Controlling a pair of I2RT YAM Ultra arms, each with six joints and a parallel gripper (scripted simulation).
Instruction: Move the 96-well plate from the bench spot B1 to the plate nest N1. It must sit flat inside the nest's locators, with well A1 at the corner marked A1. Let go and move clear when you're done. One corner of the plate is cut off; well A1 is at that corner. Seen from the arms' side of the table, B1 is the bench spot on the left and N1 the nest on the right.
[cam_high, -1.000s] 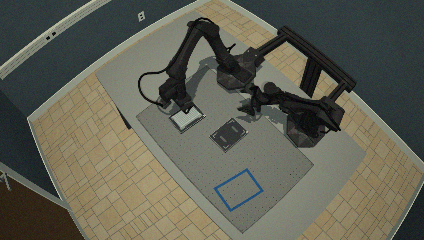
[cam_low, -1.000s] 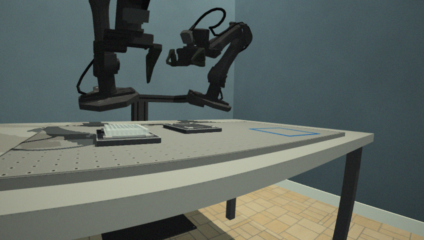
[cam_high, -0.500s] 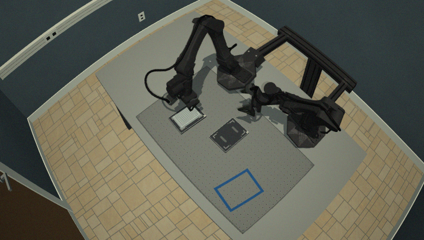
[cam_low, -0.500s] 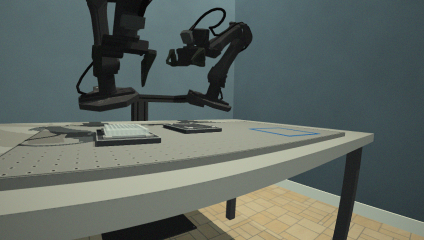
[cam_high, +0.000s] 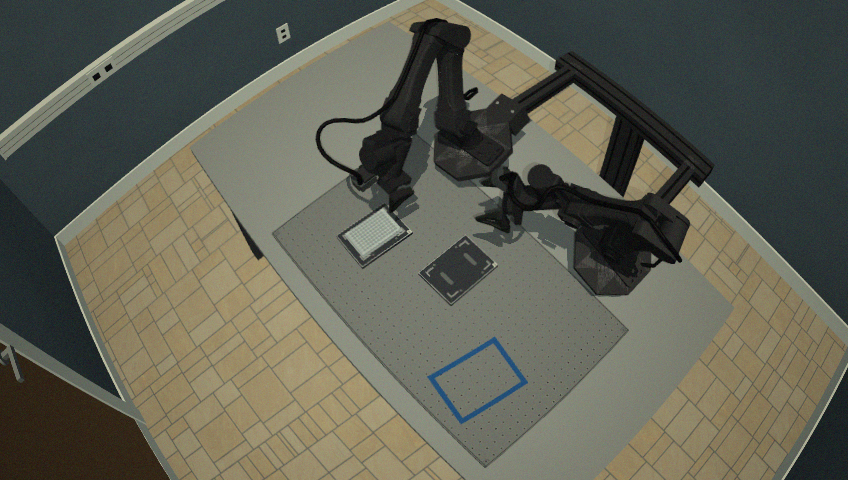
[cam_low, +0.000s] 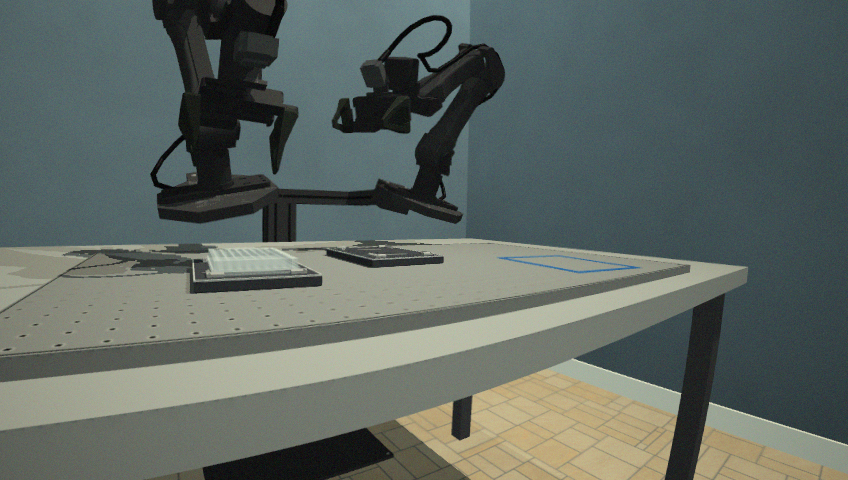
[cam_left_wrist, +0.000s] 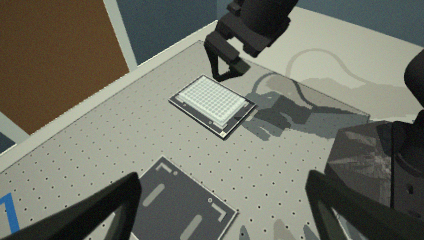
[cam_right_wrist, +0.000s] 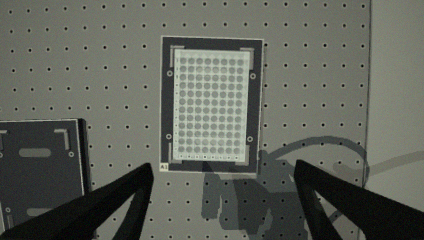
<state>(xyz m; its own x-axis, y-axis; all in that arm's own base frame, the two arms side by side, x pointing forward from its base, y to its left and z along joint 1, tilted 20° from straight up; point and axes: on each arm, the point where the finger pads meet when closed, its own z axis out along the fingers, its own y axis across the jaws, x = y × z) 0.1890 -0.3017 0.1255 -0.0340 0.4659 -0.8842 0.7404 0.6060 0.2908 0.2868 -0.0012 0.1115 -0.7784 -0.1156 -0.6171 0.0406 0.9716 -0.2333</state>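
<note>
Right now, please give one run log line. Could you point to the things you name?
96-well plate (cam_high: 374, 233) (cam_low: 252, 261) (cam_left_wrist: 212, 100) (cam_right_wrist: 210, 105): in nest (cam_high: 365, 260) (cam_low: 255, 284) (cam_left_wrist: 219, 131) (cam_right_wrist: 211, 44) | right gripper (cam_high: 386, 199) (cam_low: 232, 157) (cam_left_wrist: 232, 72) (cam_right_wrist: 224, 166): open, off plate | left gripper (cam_high: 480, 201) (cam_low: 368, 126) (cam_left_wrist: 224, 176): open | cut corner: unclear

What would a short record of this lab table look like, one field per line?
plate: 96-well plate, looks flat inside its locators
plate location: right-hand nest, seen from the arms' side
A1 match: cannot tell
middle nest: no plate
blue outline: no plate inside
right end effector: open, off the plate
left end effector: open, holding nothing

"A1" — white tag (cam_high: 409, 231) (cam_left_wrist: 223, 134) (cam_right_wrist: 164, 167) on the plate nest (cam_high: 364, 262) (cam_low: 255, 284) (cam_left_wrist: 192, 113) (cam_right_wrist: 255, 105).
</note>
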